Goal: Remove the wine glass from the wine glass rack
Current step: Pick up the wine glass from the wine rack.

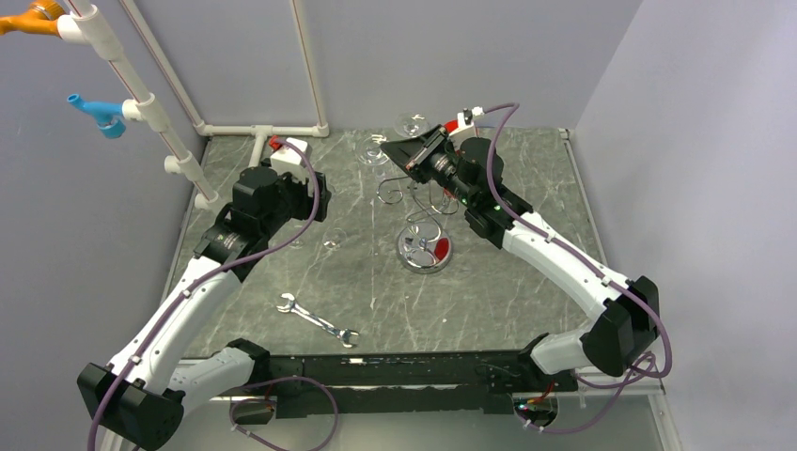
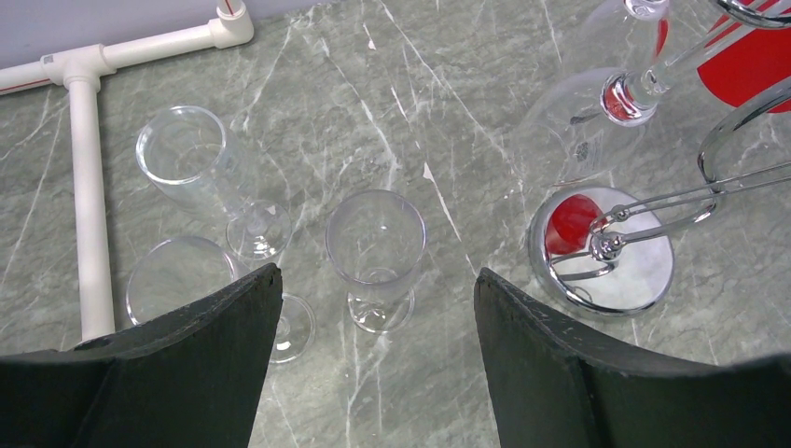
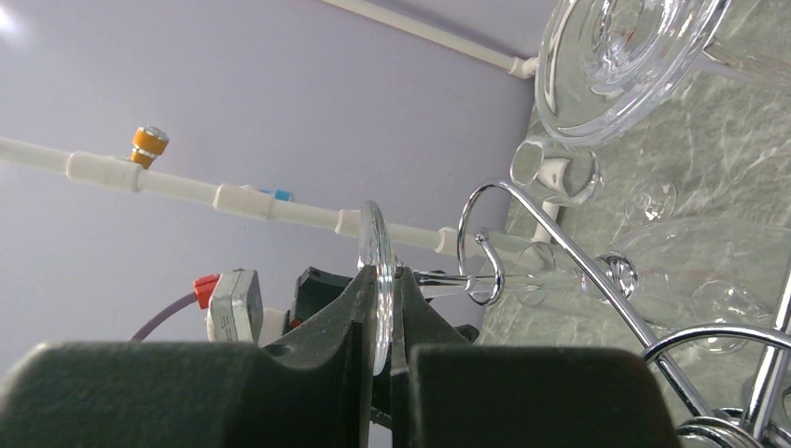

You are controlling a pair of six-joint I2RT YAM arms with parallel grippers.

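The wine glass rack (image 1: 425, 246) is a chrome wire stand with a round shiny base (image 2: 606, 271), at the table's middle. My right gripper (image 3: 384, 280) is shut on the thin round foot of a clear wine glass (image 3: 376, 229), held edge-on between the pads. The glass's stem runs right through a curled wire arm of the rack (image 3: 597, 283). In the top view this gripper (image 1: 416, 158) hovers above the rack's far side. A second glass (image 2: 578, 131) hangs upside down from the rack. My left gripper (image 2: 378, 278) is open, high over the table left of the rack, holding nothing.
Three clear glasses (image 2: 375, 243) (image 2: 182, 154) (image 2: 177, 280) stand on the marble table ahead of the left gripper, beside a white pipe frame (image 2: 86, 205). A silver wrench (image 1: 318, 321) lies near the front. Grey walls close the back and sides.
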